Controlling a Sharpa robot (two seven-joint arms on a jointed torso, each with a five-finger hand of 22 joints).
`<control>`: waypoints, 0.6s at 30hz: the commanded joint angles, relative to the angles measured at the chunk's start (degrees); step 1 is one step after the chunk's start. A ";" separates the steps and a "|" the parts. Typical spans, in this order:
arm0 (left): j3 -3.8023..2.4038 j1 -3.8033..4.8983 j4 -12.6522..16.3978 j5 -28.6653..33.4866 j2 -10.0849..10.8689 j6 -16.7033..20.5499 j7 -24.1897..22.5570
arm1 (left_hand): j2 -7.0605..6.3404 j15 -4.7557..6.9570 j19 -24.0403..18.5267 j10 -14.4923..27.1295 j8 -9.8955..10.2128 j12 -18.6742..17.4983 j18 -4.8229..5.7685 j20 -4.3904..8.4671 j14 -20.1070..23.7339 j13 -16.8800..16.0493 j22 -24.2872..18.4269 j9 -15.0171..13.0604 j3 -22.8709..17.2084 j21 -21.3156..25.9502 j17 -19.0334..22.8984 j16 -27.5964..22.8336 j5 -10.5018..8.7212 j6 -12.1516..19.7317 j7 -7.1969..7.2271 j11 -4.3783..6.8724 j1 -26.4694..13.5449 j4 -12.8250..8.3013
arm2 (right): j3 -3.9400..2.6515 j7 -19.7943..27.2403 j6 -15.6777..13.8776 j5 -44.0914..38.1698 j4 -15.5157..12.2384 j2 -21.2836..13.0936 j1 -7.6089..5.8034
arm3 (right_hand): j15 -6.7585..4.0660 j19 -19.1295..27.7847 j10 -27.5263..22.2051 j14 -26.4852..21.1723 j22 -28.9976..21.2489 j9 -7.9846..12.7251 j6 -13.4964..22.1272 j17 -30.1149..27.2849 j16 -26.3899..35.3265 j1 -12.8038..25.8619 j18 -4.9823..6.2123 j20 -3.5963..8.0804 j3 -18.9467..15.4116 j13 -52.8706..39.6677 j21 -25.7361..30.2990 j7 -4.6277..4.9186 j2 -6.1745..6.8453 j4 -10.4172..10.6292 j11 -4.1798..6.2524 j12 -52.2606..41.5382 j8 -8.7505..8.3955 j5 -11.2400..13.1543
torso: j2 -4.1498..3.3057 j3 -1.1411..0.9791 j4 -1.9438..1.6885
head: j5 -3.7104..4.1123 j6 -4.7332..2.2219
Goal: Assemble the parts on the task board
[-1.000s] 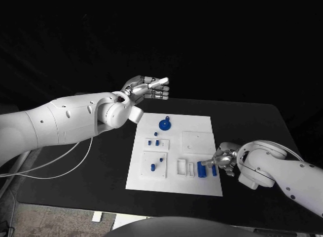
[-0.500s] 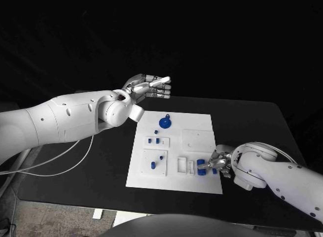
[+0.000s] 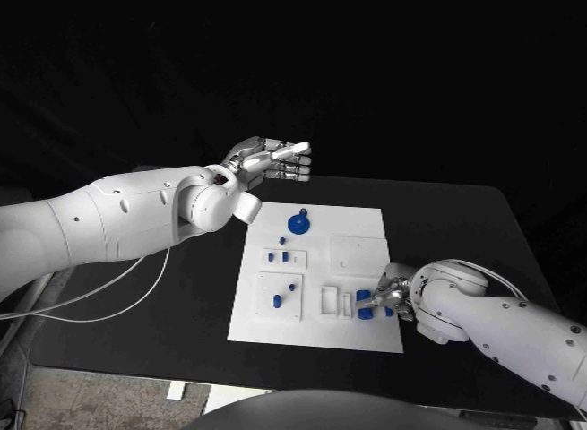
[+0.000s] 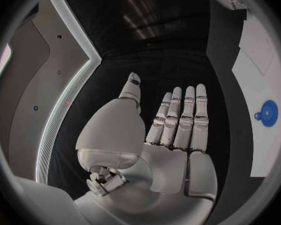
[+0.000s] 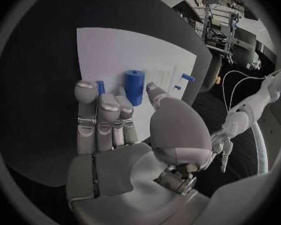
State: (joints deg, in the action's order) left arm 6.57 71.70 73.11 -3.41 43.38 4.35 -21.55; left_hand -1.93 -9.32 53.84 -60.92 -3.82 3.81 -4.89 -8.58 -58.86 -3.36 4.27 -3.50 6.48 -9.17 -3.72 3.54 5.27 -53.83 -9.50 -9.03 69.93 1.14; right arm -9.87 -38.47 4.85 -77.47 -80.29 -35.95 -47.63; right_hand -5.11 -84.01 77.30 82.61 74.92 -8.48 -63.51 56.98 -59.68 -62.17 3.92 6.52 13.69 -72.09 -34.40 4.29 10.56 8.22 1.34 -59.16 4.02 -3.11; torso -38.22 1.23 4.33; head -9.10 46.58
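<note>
Black bench [image 3: 461, 224] carries the white task board [image 3: 358, 224], lying flat in the middle of it. Left arm is raised well off the board; the left robot hand [image 3: 274, 161] hangs above the board's far left corner, released, fingers straight and together, nothing in it (same in the left wrist view [image 4: 172, 135]). Right robot hand [image 3: 390, 296] is low at the board's near right corner, fingers extended over the blue parts there; the right wrist view [image 5: 115, 120] shows fingertips just beside a blue cylinder [image 5: 134, 86] lying on its side, nothing visibly grasped. Contact with it cannot be told. Other parts: round blue disc [image 3: 299, 222] at the far side of the board, small blue pieces [image 3: 284, 258] mid-left, more [image 3: 287, 296] in the near-left block, all well apart from either hand.

Step, as a judgement: right robot hand reaching for the cylinder at the near right corner, pick not yet made. Next move likely calls for closing thumb and fingers around it without rolling it, then lifting straight up clear of the slim blue piece [image 5: 100, 86] next to it.
</note>
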 commanded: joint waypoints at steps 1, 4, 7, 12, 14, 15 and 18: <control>-0.03 0.00 0.10 -0.17 -0.21 -1.54 -0.14 | 0.56 -0.10 0.09 -0.41 -0.32 -0.27 -0.04 -0.21 0.50 0.02 -0.02 -0.08 0.10 0.21 0.09 -0.04 0.27 -0.70 0.17 0.25 -0.24 -0.24 | 0.54 0.84 -1.19 -1.41 0.95 0.89 0.13 | -0.11 -1.76 0.38 0.34 4.05 0.26 0.47 0.07 -0.14 -0.39 -0.29 0.10 -0.14 -0.09 -0.23 0.04 0.01 0.16 -0.03 0.14 -0.34 0.34 | -0.03 -0.04 -0.18 | 0.09 -0.06; -0.01 0.00 0.10 -0.19 -0.23 -1.82 -0.09 | 0.68 -0.08 0.05 -0.39 -0.26 -0.28 -0.02 -0.23 0.61 0.02 -0.03 -0.07 0.21 0.24 0.09 -0.04 0.23 -0.81 0.15 0.25 -0.30 -0.31 | 0.95 1.03 -1.56 -1.24 1.83 1.79 0.15 | -0.10 -1.75 0.41 0.32 4.02 0.30 0.45 0.04 -0.08 -0.67 -0.25 0.08 0.36 -0.20 -0.23 0.05 -0.14 0.03 -0.03 0.10 -0.33 0.34 | -0.06 -0.08 -0.12 | 0.16 -0.08; 0.01 0.00 0.06 -0.19 -0.32 -2.01 -0.04 | 0.68 -0.08 0.05 -0.39 -0.26 -0.28 -0.02 -0.23 0.61 0.02 -0.03 -0.07 0.21 0.24 0.09 -0.04 0.23 -0.81 0.15 0.25 -0.30 -0.31 | 1.33 1.16 -1.61 -1.18 2.80 2.53 0.16 | -0.09 -1.76 0.41 0.36 4.05 0.32 0.37 0.10 -0.14 -1.03 -0.25 0.07 1.08 -0.26 -0.39 0.07 -0.23 -0.58 -0.04 0.12 -0.33 0.33 | -0.02 -0.03 0.07 | 0.13 -0.11; 0.04 0.00 0.00 -0.23 -0.47 -2.11 0.19 | 0.68 -0.08 0.05 -0.39 -0.26 -0.28 -0.02 -0.23 0.61 0.02 -0.03 -0.07 0.21 0.24 0.09 -0.04 0.23 -0.81 0.15 0.25 -0.30 -0.31 | 2.45 1.42 -1.06 -2.56 4.21 3.30 0.17 | -0.08 -1.71 0.39 0.35 4.05 0.37 0.32 0.12 -0.14 -0.85 -0.23 0.04 1.74 -0.34 -0.48 0.07 -0.38 -1.48 -0.05 0.17 -0.35 0.33 | 0.02 0.00 0.06 | 0.25 -0.11; 0.04 0.00 -0.03 -0.27 -0.49 -2.13 0.32 | 0.80 -0.07 0.09 -0.41 -0.23 -0.27 -0.03 -0.21 0.65 0.02 -0.01 -0.07 0.35 0.22 0.08 -0.03 0.19 -0.84 0.15 0.24 -0.28 -0.46 | 2.98 1.52 -0.87 -3.50 4.66 3.54 0.17 | -0.09 -1.70 0.42 0.35 4.07 0.41 0.13 0.19 -0.18 -0.51 -0.23 0.06 2.00 -0.44 -0.63 0.02 -0.42 -2.00 -0.02 0.16 -0.33 0.33 | 0.01 -0.04 0.02 | 0.26 -0.12; 0.05 0.00 -0.03 -0.29 -0.49 -2.13 0.37 | 0.80 -0.07 0.09 -0.41 -0.23 -0.27 -0.03 -0.21 0.65 0.02 -0.01 -0.07 0.35 0.22 0.08 -0.03 0.19 -0.84 0.15 0.24 -0.28 -0.46 | 3.21 1.58 -0.72 -3.82 4.83 3.65 0.17 | -0.10 -1.70 0.42 0.35 4.07 0.40 0.10 0.19 -0.18 -0.59 -0.23 0.06 2.03 -0.45 -0.65 0.01 -0.41 -2.07 -0.01 0.16 -0.32 0.33 | 0.00 -0.05 0.01 | 0.23 -0.08; 0.06 0.00 -0.04 -0.33 -0.48 -2.12 0.49 | 0.78 -0.08 0.10 -0.44 -0.24 -0.27 -0.03 -0.21 0.65 0.01 -0.01 -0.08 0.38 0.21 0.09 -0.05 0.06 -0.92 0.15 0.25 -0.26 -0.48 | 3.79 1.77 0.00 -4.41 5.03 3.92 0.17 | -0.10 -1.65 0.45 0.35 4.08 0.34 -0.34 0.12 -0.12 -2.47 -0.27 0.01 2.87 -0.47 -0.72 -0.02 -0.88 -3.97 0.05 0.17 -0.32 0.08 | -0.03 -0.09 0.01 | 0.21 -0.04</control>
State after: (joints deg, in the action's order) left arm 6.66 71.68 73.00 -3.51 43.00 3.32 -21.09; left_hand -1.68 -9.53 53.84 -61.13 -3.82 3.81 -4.88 -8.59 -58.65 -3.36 4.27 -3.53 6.80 -9.17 -3.72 3.54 5.27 -54.44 -9.29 -8.82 69.69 0.82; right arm -6.86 -36.75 2.05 -80.27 -75.85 -32.16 -48.46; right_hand -4.91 -84.01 77.30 82.81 74.91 -49.79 -63.53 57.11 -59.68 -63.34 3.93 6.52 16.33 -72.49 -34.95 4.51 10.45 4.75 1.33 -59.16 3.80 -3.10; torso -38.22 1.21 4.36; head -8.85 46.49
